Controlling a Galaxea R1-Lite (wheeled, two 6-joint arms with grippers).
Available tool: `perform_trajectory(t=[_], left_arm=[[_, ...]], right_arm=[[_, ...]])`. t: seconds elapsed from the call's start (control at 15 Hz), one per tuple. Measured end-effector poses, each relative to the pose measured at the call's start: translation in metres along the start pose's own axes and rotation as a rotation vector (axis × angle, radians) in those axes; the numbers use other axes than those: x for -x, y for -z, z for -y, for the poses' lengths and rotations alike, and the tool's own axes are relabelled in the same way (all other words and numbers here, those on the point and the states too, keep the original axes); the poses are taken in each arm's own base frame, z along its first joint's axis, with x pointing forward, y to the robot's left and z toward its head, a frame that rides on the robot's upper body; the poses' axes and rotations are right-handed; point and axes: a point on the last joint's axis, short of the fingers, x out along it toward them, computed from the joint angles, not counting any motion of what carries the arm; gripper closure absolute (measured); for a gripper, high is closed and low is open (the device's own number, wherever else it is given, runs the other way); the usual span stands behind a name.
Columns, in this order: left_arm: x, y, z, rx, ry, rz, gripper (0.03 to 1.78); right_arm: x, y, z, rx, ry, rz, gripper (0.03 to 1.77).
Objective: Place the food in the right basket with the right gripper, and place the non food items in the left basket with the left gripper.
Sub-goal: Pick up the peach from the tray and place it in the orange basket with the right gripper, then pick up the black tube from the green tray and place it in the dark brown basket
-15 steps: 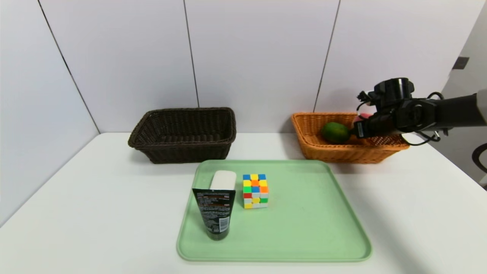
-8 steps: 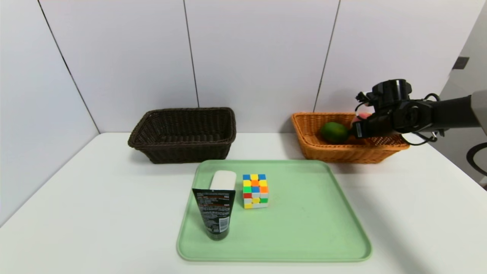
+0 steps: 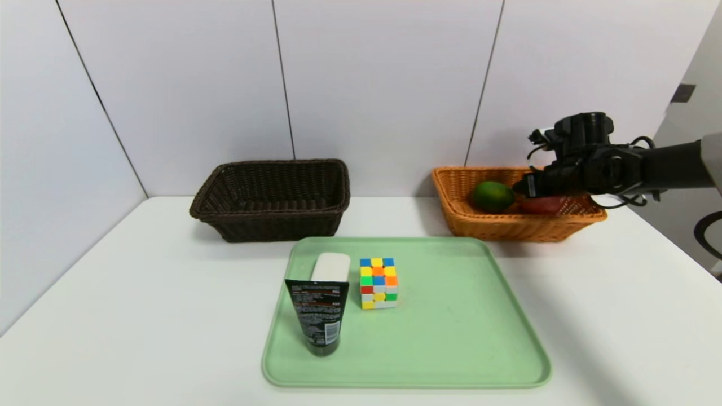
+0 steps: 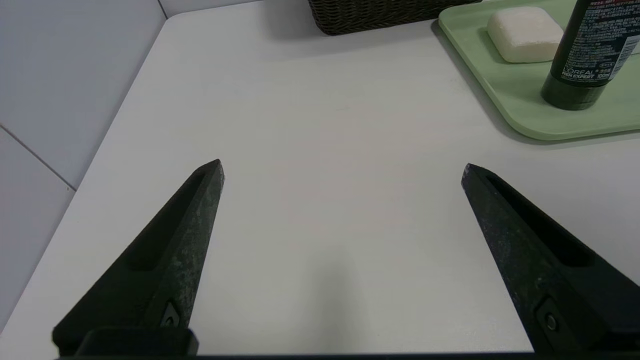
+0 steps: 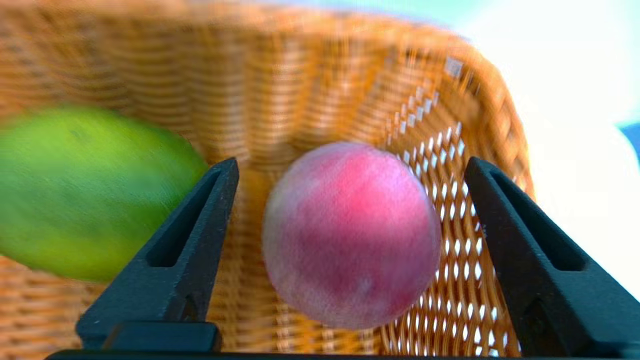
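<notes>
The right gripper (image 3: 533, 186) hangs over the orange right basket (image 3: 507, 225) with its jaws open. A pink peach (image 5: 350, 235) lies between the fingers with a gap on each side, low in the basket (image 5: 325, 75) beside a green fruit (image 5: 85, 190). From the head, the peach (image 3: 540, 204) and green fruit (image 3: 492, 196) both sit inside the basket. A colourful cube (image 3: 378, 282), a white soap bar (image 3: 331, 266) and a black tube (image 3: 318, 316) stand on the green tray (image 3: 451, 338). The left gripper (image 4: 342, 170) is open over bare table, holding nothing.
The dark brown left basket (image 3: 271, 223) stands at the back left of the white table. In the left wrist view the tray's corner (image 4: 510, 95) with the soap (image 4: 525, 34) and tube (image 4: 590, 50) lies off to one side, the dark basket (image 4: 380, 15) beyond.
The right gripper's jaws have spread apart and let go of the peach, which now lies lower in the orange basket. The gripper has risen slightly. The left arm has not moved.
</notes>
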Motion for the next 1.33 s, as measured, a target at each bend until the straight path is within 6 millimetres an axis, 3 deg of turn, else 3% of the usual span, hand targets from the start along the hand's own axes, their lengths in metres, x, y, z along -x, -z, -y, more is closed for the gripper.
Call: perform_trajectory(t=[0.27, 0.6, 0.8, 1.0, 1.33], left_arm=[[0.000, 0.000, 0.000, 0.000, 0.000, 0.001, 0.12], [0.000, 0.000, 0.000, 0.001, -0.001, 0.001, 0.12], [0.000, -0.001, 0.000, 0.001, -0.002, 0.003, 0.12], [-0.001, -0.001, 0.000, 0.001, -0.001, -0.003, 0.12], [-0.002, -0.002, 0.000, 0.003, 0.021, -0.009, 0.12]], right_arm=[[0.013, -0.012, 0.005, 0.022, 0.007, 0.091, 0.18], [0.050, -0.023, 0.011, 0.031, -0.017, 0.161, 0.14], [0.087, -0.019, 0.017, 0.027, -0.039, 0.205, 0.12], [0.137, -0.017, 0.026, 0.006, -0.023, 0.308, 0.11], [0.228, 0.038, 0.034, -0.009, -0.026, 0.331, 0.11]])
